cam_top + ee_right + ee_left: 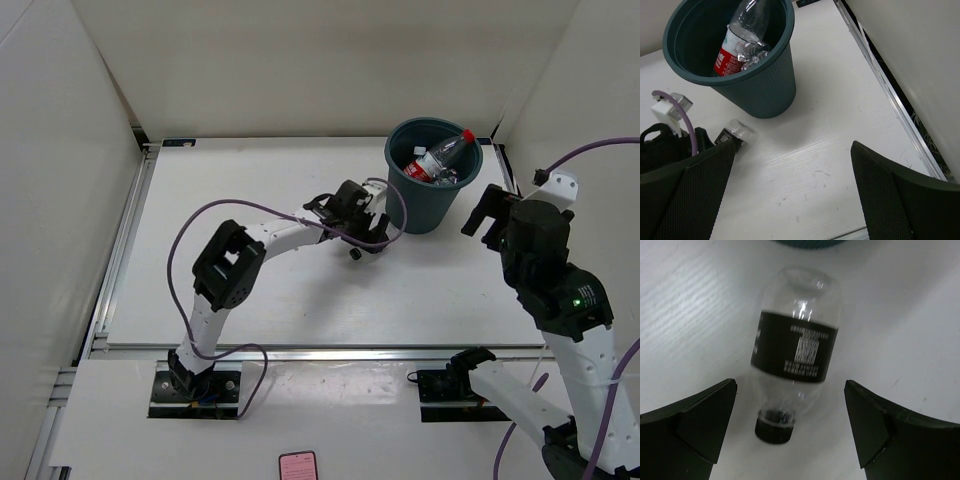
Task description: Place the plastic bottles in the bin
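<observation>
Left wrist view: a dark-labelled bottle [792,357] lies on its side on the white desk [700,305]. Its black cap [774,427] points back toward the camera and its base points toward the bin [805,242], whose teal wall just shows at the top edge. The left fingers [695,425] are spread wide, one on each side of the bottle, and grasp nothing. They straddle it across its narrow width, which looks like the setup for a squeeze on the lower body near the neck.

The right wrist view shows the same bottle just beside the foot of the bin, so the lift over the rim should be short. The rim stands well above the bottle, though, so the lift has to be high. The bottle is round, light and slick, so it may roll or squirt out if the squeeze lands off-centre. With the bin wall this near, a fingertip could also bump it.

The right fingers [690,195] are likewise released and empty. From above, that arm hangs to the right of the bin and apart from it, apparently keeping out of the left arm's way.

Inside the bin a red-labelled bottle [445,155] leans cap-up against the rim, on top of some crumpled clear plastic. Part of the job therefore looks done, and I can see only the dark-labelled bottle left out on the desk.
</observation>
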You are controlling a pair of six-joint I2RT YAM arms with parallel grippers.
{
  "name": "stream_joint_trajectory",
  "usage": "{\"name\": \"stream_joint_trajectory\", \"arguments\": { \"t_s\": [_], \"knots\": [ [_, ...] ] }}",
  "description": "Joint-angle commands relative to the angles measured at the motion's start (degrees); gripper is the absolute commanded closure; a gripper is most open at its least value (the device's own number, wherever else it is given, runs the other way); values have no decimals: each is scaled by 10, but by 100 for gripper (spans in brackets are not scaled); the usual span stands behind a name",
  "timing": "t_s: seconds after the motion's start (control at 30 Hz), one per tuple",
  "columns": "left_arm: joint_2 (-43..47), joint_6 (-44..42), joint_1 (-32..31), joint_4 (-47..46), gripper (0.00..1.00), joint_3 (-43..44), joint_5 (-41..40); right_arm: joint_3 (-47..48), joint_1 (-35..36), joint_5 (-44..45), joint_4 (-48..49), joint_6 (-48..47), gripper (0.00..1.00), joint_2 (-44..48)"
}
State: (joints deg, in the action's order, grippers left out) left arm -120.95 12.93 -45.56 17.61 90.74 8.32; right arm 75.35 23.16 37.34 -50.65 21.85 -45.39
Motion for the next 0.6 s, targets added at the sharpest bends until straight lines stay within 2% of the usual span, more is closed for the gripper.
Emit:
{"name": "stream_joint_trajectory", "arguments": {
  "t_s": [0.0, 0.2, 0.27, 0.37, 0.4, 0.43, 0.5, 0.57],
  "knots": [
    [-13, 7, -2, -16, 0, 70, 36, 31, -2, 8, 20, -29, 0, 6],
    [-79, 38, -14, -5, 2, 102, 75, 48, -2, 28, -4, -46, 0, 23],
    [-86, 43, -14, -5, 12, 96, 89, 48, -2, 41, -9, -46, 0, 29],
    [-86, 49, -14, -5, 21, 76, 101, 38, -2, 48, -9, -46, 0, 35],
    [-86, 54, -14, -5, 33, 71, 101, 37, -2, 48, -9, -46, 0, 40],
    [-86, 54, -14, -5, 38, 71, 101, 31, -2, 48, -9, -46, 0, 40],
    [-69, 60, -8, -5, 42, 71, 101, 26, -2, 41, -9, -34, 0, 40],
    [-48, 66, -1, -5, 42, 77, 77, 26, -2, 41, -15, -29, 0, 35]
  ]
}}
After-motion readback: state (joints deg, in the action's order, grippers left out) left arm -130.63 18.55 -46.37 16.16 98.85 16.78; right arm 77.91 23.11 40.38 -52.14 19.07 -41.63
